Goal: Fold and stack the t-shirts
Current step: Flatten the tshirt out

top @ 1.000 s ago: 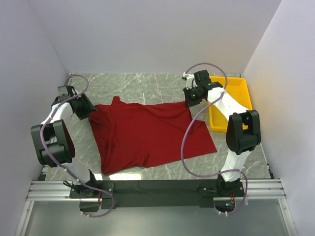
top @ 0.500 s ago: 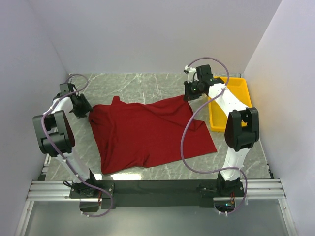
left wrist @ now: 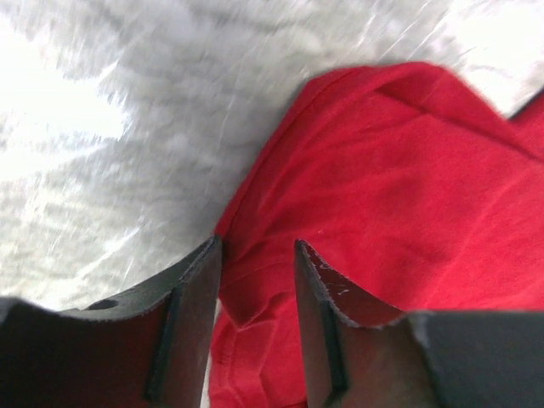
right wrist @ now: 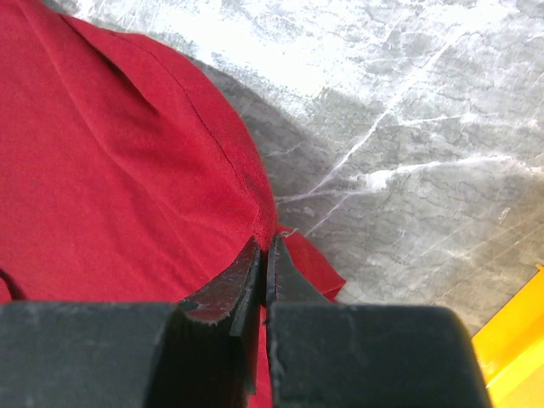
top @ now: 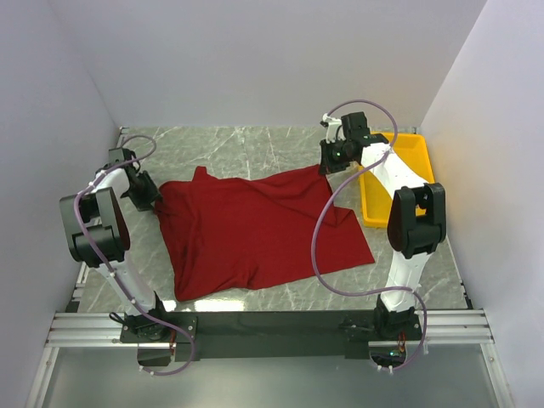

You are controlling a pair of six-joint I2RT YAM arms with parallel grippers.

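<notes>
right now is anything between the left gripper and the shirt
Nothing visible stands between them. The left gripper sits right over the t-shirt edge, its jaws apart with red cloth in the gap and only bare table beside it. The right gripper is shut on the t-shirt's far corner.

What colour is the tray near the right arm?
The tray is yellow, clearest in the top external view.

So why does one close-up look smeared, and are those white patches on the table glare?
Left wrist view: the table is smeared and washed out white at left, the t-shirt soft too, likely motion blur. Right wrist view: sharp marble veins, glare along the top, a dark shadow beside the cloth. Top view: mostly even light, a glare patch at the table's front edge, all crisp.
</notes>
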